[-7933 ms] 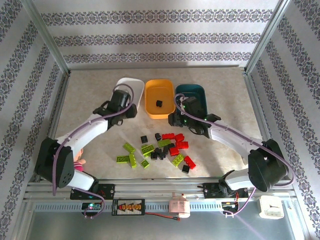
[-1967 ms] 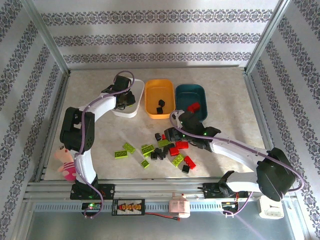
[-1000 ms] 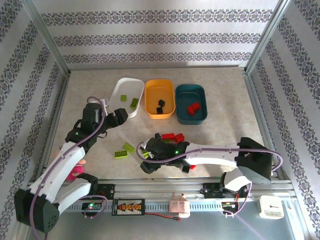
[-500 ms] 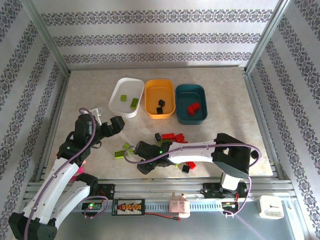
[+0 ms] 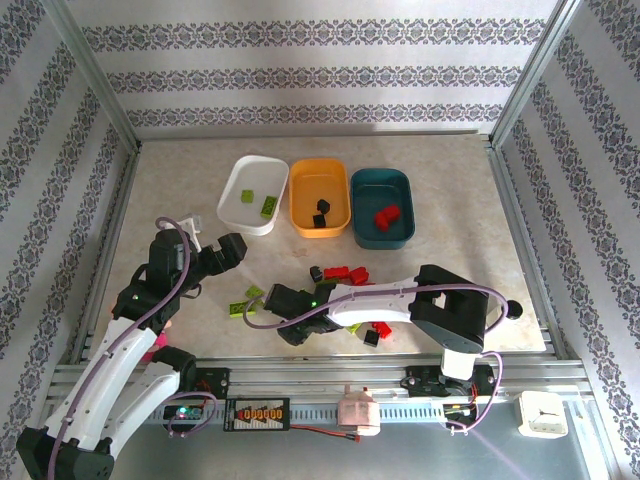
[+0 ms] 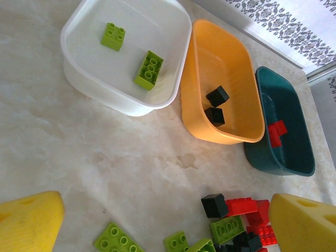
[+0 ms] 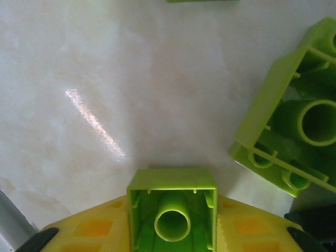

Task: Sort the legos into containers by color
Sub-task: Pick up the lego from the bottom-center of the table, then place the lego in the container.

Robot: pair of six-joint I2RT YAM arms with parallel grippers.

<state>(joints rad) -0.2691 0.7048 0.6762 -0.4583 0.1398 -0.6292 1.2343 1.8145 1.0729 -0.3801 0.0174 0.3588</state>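
Right hand tight on 1 lime green lego; left hand wide open, empty

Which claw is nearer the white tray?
Left. The left claw is just in front of the white tray; the right claw, farther off, grips a green brick by the pile.
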